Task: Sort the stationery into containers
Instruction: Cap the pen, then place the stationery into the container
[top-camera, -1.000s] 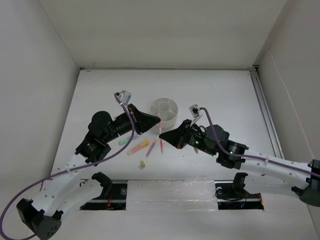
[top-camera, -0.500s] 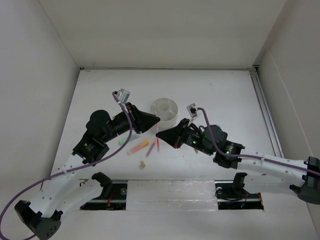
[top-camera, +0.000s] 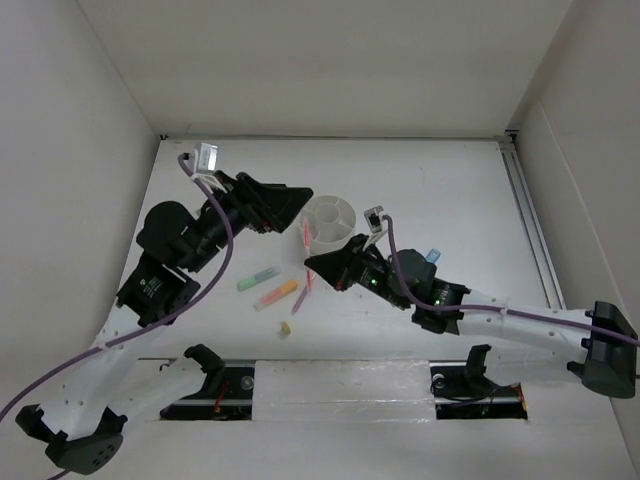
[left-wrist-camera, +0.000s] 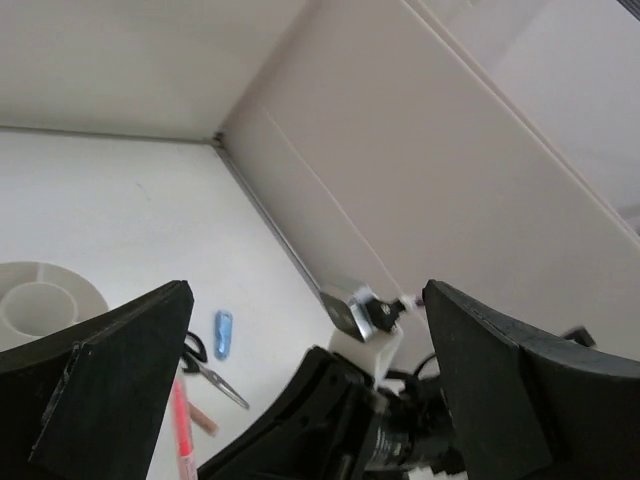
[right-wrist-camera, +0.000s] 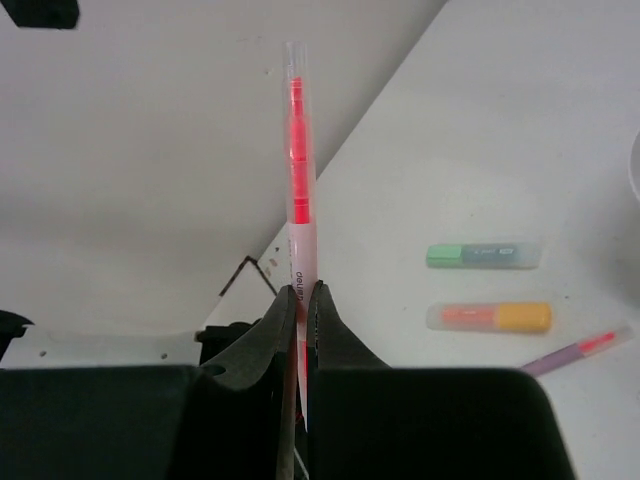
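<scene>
Nearest the arm bases, we saw a small eraser bit (top-camera: 286, 327) lying on the desk (top-camera: 450, 190). Just beyond it lay an orange highlighter (top-camera: 276, 295), a green highlighter (top-camera: 258, 278) and a pink pen (top-camera: 303, 291), all loose. Past those, our right hand (top-camera: 311, 263) was pinching a red pen (right-wrist-camera: 298, 160) near its middle, so that it lay across the fingertips. A blue highlighter (top-camera: 433, 256) lay behind that arm, near the scissors (left-wrist-camera: 208, 366). Farther on sat the white organizer (top-camera: 329, 222). By its left rim, seen from overhead, our left hand (top-camera: 298, 198) hung with its fingers spread wide.
</scene>
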